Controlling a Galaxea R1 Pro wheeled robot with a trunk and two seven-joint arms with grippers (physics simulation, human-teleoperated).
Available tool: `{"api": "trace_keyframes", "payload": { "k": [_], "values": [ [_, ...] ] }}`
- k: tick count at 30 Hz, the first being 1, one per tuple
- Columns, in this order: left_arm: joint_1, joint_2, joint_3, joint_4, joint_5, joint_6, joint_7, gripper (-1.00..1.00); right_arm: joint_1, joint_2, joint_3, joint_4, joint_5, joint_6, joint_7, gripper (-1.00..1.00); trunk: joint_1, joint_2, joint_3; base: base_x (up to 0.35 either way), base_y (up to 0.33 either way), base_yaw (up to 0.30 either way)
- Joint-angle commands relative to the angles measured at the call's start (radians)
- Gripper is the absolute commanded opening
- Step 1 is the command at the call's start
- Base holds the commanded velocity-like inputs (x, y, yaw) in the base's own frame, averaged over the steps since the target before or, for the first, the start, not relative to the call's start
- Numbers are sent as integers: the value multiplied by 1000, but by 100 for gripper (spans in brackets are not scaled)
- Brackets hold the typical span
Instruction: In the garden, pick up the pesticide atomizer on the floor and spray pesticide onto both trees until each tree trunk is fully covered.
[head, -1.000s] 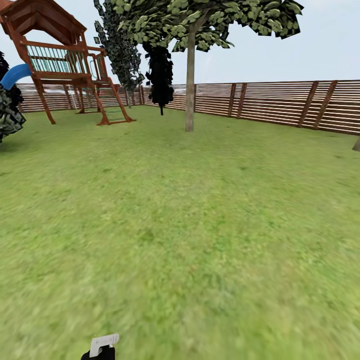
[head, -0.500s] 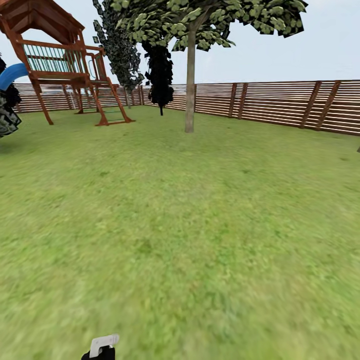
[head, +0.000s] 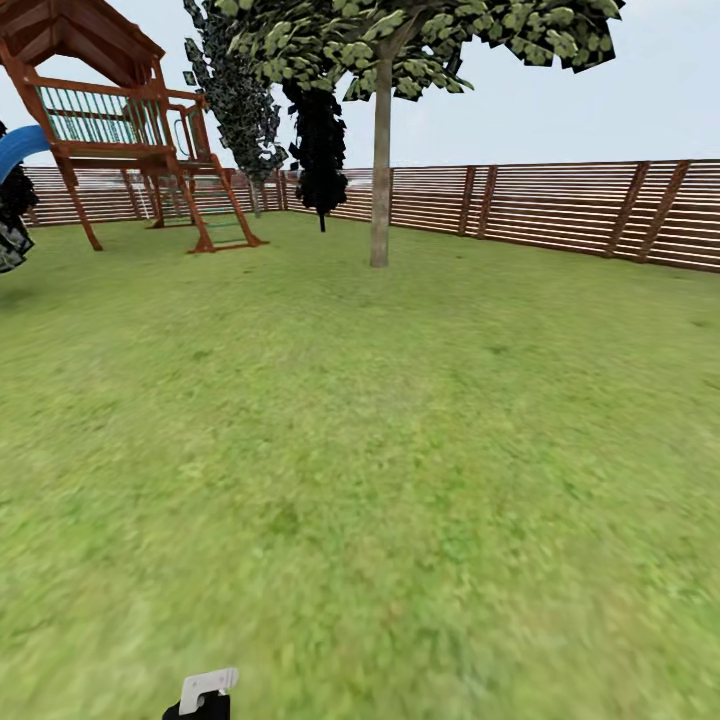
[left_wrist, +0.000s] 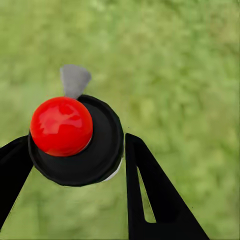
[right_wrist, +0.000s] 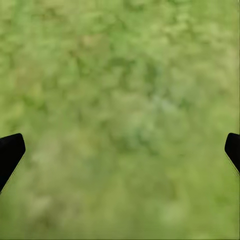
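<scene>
Left wrist view shows your left gripper (left_wrist: 75, 165) clamped around the black-collared, red-capped pesticide atomizer (left_wrist: 75, 137), probably light and rigid, so grip its neck, while your right gripper (right_wrist: 120, 150) hangs spread above green grass floor (right_wrist: 120, 75).

— Location type?
— A fenced home garden, outdoors. A green grass lawn (head: 400, 450) covers the ground out to a brown horizontal-slat wooden fence (head: 560, 210) running along the far side.

— Supporting evidence?
— A wooden play tower (head: 110, 120) with a blue slide (head: 18, 150) and ladder stands on the grass. A tall bare-trunked tree (head: 381, 150) rises near the fence, darker trees (head: 320, 150) behind it, under open sky.
</scene>
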Motion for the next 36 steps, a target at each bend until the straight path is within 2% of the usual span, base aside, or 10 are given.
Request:
{"api": "trace_keyframes", "payload": {
  "k": [1, 36],
  "values": [
    [0, 0, 0, -1, 0, 0, 0, -100, 0, 0, 0, 0, 0, 0, 0, 100, 0, 0, 0, 340, 0, 0],
    [0, 0, 0, -3, 0, 0, 0, -100, 0, 0, 0, 0, 0, 0, 0, 100, 0, 0, 0, 340, 0, 0]
  ]
}}
